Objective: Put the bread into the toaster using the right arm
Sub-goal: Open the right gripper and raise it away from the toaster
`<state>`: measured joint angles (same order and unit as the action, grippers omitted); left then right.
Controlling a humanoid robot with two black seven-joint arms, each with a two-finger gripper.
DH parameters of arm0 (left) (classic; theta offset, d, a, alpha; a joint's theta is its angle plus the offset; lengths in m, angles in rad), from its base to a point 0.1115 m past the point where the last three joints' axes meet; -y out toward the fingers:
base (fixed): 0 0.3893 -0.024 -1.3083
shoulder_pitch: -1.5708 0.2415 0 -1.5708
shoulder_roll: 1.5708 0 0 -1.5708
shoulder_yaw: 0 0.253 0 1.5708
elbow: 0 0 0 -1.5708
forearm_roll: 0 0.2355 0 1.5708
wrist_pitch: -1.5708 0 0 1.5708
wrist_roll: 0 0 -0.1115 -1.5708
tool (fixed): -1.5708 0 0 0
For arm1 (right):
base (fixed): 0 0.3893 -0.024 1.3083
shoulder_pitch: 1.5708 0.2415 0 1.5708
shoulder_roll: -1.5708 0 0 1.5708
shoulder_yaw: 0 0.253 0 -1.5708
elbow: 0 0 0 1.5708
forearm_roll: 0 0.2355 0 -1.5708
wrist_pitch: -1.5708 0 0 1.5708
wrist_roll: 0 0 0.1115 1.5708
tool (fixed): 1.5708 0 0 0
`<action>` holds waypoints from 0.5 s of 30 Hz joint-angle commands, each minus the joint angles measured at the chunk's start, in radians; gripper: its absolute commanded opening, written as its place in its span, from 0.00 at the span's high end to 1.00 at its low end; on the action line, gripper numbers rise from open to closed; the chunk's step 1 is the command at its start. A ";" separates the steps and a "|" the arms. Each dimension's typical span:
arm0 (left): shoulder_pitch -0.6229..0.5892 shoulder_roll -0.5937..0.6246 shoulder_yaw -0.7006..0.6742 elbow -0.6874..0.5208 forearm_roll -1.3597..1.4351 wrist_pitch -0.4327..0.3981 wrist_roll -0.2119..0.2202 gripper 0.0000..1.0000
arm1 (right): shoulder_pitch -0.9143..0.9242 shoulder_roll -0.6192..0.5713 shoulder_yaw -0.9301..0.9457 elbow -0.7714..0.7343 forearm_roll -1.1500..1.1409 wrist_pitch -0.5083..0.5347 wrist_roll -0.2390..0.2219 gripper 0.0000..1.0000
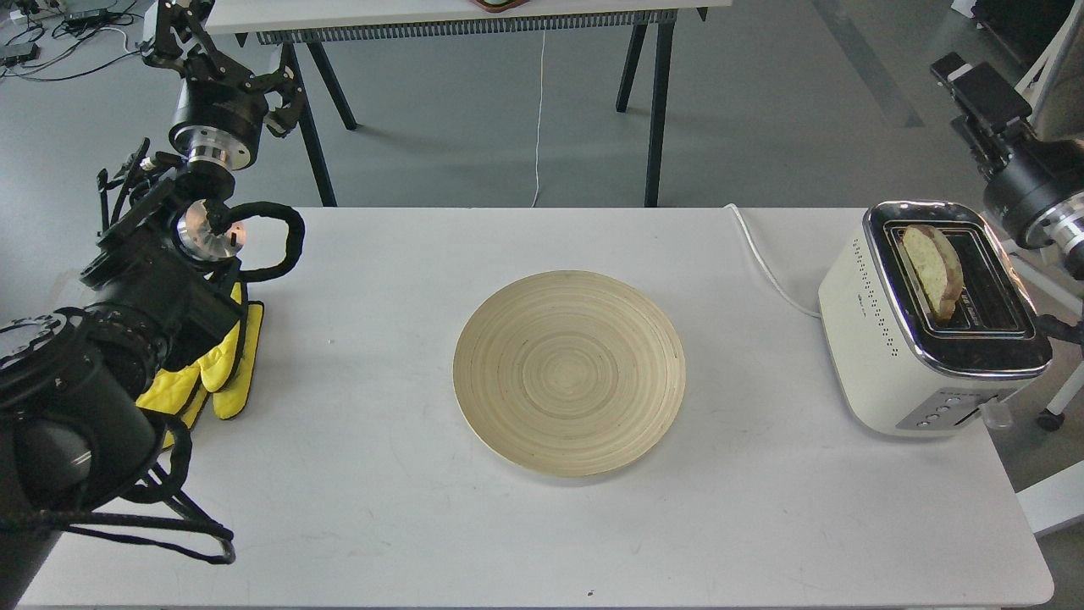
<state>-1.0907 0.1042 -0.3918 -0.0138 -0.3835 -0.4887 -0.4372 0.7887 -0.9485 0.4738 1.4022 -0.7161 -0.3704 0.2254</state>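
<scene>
1. Jaws on the right arm (pixel 1012 161) cannot be read: its far end shows as a dark block (pixel 982 85) high above and behind the toaster (pixel 927 326), and the two fingers cannot be told apart. They carry nothing that can be seen, and they are well apart from the bread (pixel 931 269).
2. Jaws on the left gripper (pixel 182 34) look spread and empty, raised at the far left above the yellow mitt (pixel 222 368), away from any task thing.
3. Bread stands on edge in the toaster's left slot, the one nearer the plate (pixel 569 373). Its rounded crust top pokes above the chrome rim and it leans a little toward the right wall of the slot.
4. Toaster sits at the right end of the tabletop (pixel 381 508), its white cord (pixel 766 267) running back off the far edge; its right slot looks empty.
5. Progress, as I judge it: the placing is essentially done, since the slice rests in a slot with nothing gripping it. What may remain is only for the right arm to clear away. The slice is not fully sunk, and whether the lever near the front buttons (pixel 944 415) is meant to be pressed the task does not say.
</scene>
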 commanded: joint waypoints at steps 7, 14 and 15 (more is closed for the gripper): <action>0.000 0.000 0.001 0.000 0.000 0.000 0.000 0.00 | 0.000 0.411 0.279 -0.258 0.119 0.151 -0.005 0.00; 0.000 0.000 0.001 0.000 0.000 0.000 0.000 0.00 | 0.009 0.582 0.387 -0.523 0.496 0.428 -0.012 0.00; 0.000 0.002 0.001 0.000 0.000 0.000 0.000 0.00 | 0.012 0.600 0.396 -0.564 0.517 0.452 -0.012 0.00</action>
<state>-1.0908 0.1043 -0.3920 -0.0138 -0.3835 -0.4887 -0.4372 0.7883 -0.4136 0.8418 0.9525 -0.2961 -0.0034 0.2138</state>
